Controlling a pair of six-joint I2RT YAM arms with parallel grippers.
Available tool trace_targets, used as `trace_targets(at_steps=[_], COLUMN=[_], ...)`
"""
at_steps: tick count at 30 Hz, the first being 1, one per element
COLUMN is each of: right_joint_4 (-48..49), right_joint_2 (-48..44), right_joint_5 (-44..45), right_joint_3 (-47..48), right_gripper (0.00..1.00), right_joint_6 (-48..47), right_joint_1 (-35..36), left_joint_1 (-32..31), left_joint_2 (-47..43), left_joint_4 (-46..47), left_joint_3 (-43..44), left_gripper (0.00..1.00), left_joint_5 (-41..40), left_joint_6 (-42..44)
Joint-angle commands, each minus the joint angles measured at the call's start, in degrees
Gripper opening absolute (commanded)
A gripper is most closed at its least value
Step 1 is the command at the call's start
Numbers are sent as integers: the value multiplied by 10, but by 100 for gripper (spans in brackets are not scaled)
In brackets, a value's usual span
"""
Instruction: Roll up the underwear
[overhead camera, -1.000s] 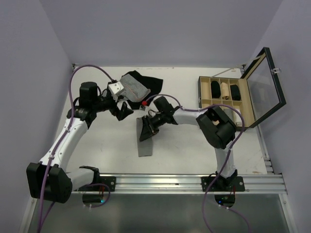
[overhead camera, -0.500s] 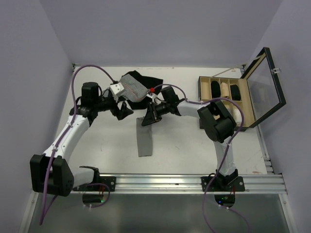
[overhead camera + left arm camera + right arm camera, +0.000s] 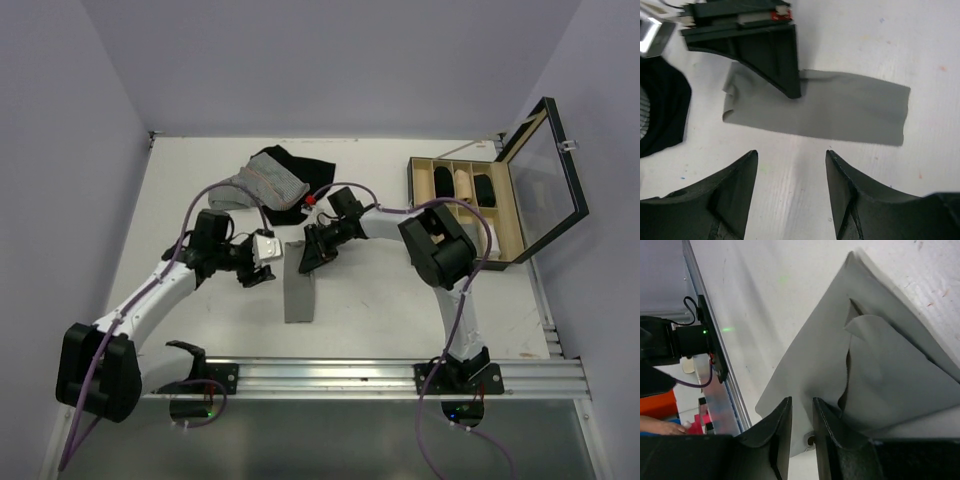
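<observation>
The underwear [image 3: 298, 292] is laid out on the table [image 3: 400, 320] as a long narrow grey strip, pretty much mid-table between the two arms. Most of it is lying flat, but the far end is rumpled, with a flap turned over on itself. That end is where the right gripper [image 3: 801, 404] is parked: fingers nearly pressed together, and the cloth lies under their tips, not nipped between them. The left gripper [image 3: 790, 155] is held just beside the strip's long left edge, jaws spread, only bare table seen in the gap, cloth not touched. Further back, a black garment [image 3: 305, 170] and a pinstriped garment [image 3: 268, 182] are heaped together. Off to the right, a wooden box [image 3: 420, 195] is sat with its lid [image 3: 545, 175] propped open.
</observation>
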Motion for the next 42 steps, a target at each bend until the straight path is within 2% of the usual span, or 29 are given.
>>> trace_targets(at_steps=[1,3,6,8,11,17,24,32,38,42], right_joint_4=[-49,-70,-138,-146,-139,-88,-54,-90,-107,-115], right_joint_2=[-71,-91,-125,-138,-149,-110,-41,-3,3,1], right_joint_5=[25,24,20,23,13,-11,-10,6,13,15], right_joint_3=[29,38,44,27,-8,-63,-76,-64,-56,-55], right_gripper=[28,34,36,36,35,33,32,31,30,30], right_joint_6=[-48,-49,-65,-67,-57,-39,-40,-73,-82,-85], right_joint_1=[2,7,22,31,53,67,70,70,70,70], left_joint_1=[-28,-50,-105,-139,-202,-263,-311,-317,-319,-323], left_joint_2=[-59,-101,-137,-142,-132,-96,-57,-5,23,20], left_joint_4=[-41,-42,-41,-44,-28,-2,-20,-15,-12,-14], left_joint_3=[-43,-61,-90,-101,-108,-130,-146,-137,-138,-136], left_gripper=[61,61,61,61,60,53,43,39,26,2], left_joint_5=[-19,-30,-66,-88,-114,-131,-163,-186,-196,-187], left_joint_6=[137,181,213,225,231,253,302,340,358,347])
